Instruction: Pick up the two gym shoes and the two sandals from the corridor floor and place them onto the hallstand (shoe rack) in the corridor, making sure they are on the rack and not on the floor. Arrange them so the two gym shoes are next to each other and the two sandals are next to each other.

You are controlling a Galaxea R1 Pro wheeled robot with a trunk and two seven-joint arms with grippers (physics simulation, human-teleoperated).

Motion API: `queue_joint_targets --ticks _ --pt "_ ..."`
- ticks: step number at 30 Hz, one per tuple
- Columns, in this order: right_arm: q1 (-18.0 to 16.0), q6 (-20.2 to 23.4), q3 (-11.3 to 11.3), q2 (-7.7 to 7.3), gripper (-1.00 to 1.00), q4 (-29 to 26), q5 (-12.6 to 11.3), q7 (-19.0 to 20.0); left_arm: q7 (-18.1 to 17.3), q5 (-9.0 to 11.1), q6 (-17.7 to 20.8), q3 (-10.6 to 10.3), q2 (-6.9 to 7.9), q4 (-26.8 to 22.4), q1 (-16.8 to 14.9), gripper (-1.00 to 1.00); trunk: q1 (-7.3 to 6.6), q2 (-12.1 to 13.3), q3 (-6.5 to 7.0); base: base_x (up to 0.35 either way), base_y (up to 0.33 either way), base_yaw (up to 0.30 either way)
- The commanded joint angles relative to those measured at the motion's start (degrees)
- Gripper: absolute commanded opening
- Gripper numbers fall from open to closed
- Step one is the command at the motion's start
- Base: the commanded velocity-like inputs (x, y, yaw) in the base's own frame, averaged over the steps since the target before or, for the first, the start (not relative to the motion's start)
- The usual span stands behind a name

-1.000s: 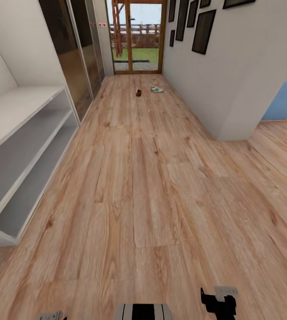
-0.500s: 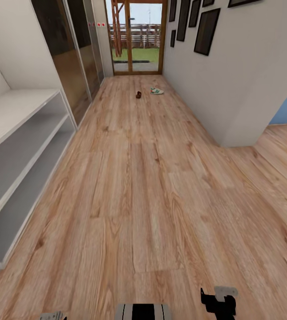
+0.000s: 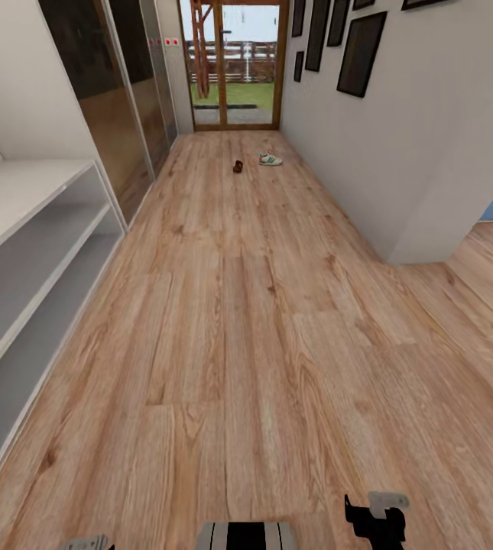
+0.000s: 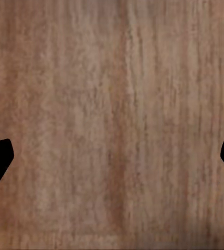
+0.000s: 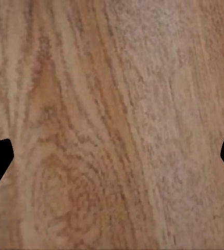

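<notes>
Gym shoe (image 3: 270, 160), white with green stripes, lay far down the corridor floor (image 3: 261, 328) near the glass door (image 3: 236, 61), with one dark brown sandal (image 3: 238, 166) just beside it; too small to tell more of either. Judged to be the approach step, nothing yet gathered and both tiers of the pale grey hallstand (image 3: 24, 252) bare along the left wall. Left hand (image 4: 112, 156) hung spread wide over plain planks, fingertips dark at the edges of its wrist view, holding nothing; right hand (image 5: 112, 156) likewise wide apart and empty. Called next, by the look of it, for driving well forward along the corridor, stopping short of the shoe, then lowering one hand over it.
</notes>
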Motion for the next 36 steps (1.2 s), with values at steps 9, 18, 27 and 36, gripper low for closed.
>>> queue_joint_targets --ticks 9,18,27,36 --pt "-0.04 -0.15 -0.34 0.04 1.00 0.07 0.62 -0.28 -0.26 -0.45 -0.18 0.50 -0.06 0.04 -0.03 1.00 0.03 -0.01 -0.04 0.338 0.000 0.000" --pt "-0.04 -0.15 -0.34 0.04 1.00 0.07 0.62 -0.28 -0.26 -0.45 -0.18 0.50 -0.06 0.04 -0.03 1.00 0.03 -0.01 -0.04 0.338 0.000 0.000" --pt "-0.04 -0.15 -0.34 0.04 1.00 0.07 0.62 -0.28 -0.26 -0.45 -0.18 0.50 -0.05 0.04 -0.03 1.00 0.03 -0.01 -0.04 0.338 0.000 0.000" --pt "-0.04 -0.15 -0.34 0.04 1.00 0.07 0.62 -0.28 -0.26 -0.45 -0.18 0.50 -0.06 0.04 -0.03 1.00 0.03 -0.01 -0.04 0.338 0.000 0.000"
